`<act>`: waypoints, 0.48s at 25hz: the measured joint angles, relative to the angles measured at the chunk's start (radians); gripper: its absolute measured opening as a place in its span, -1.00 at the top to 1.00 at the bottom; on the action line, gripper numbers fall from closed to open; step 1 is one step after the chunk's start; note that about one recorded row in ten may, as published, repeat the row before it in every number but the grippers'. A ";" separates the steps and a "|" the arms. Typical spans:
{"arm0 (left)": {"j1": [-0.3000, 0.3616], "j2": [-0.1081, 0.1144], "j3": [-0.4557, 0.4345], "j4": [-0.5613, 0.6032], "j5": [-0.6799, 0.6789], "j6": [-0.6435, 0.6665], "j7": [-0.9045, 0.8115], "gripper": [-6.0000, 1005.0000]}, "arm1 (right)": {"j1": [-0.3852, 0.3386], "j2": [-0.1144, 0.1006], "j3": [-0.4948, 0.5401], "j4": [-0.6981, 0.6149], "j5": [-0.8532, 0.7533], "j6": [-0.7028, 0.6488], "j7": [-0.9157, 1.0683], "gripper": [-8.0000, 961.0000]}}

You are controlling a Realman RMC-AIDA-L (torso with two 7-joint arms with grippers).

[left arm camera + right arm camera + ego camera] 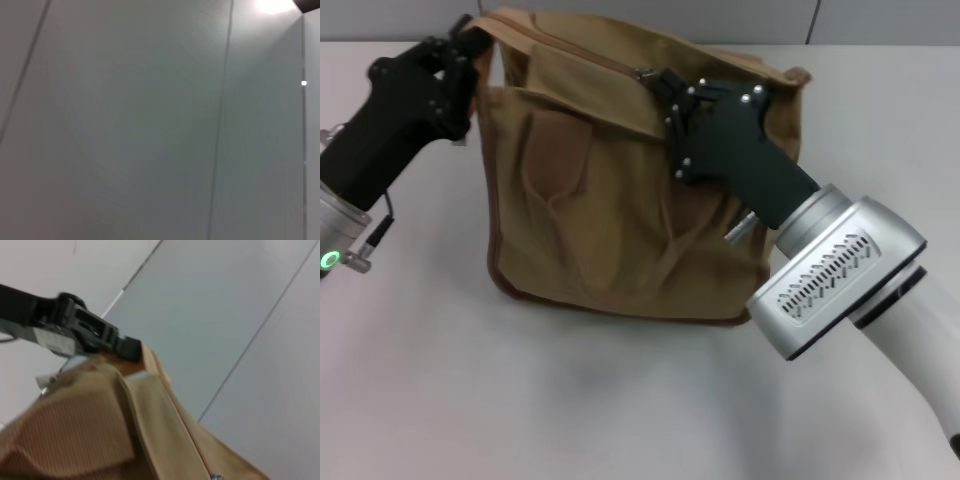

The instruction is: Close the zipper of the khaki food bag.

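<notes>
Khaki food bag stands on the bench, left pincer clamped on its corner, right pincer pinching the zipper slider mid-run, half still unzipped.

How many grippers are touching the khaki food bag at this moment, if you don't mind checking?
2. The left gripper grips the khaki food bag at its top corner on the robot's left. The right gripper is at the zipper along the top edge.

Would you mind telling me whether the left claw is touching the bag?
Touching: in the right wrist view the left claw clamps the bag at its top corner.
</notes>
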 joint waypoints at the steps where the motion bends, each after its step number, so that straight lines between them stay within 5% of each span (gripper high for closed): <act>1: 0.004 0.000 -0.011 0.003 0.000 -0.002 0.001 0.94 | -0.006 0.000 0.003 0.000 0.000 0.000 0.000 0.98; 12: 0.018 0.002 -0.036 0.023 0.000 -0.013 -0.006 0.94 | -0.118 -0.002 0.023 -0.012 0.000 -0.069 0.003 0.99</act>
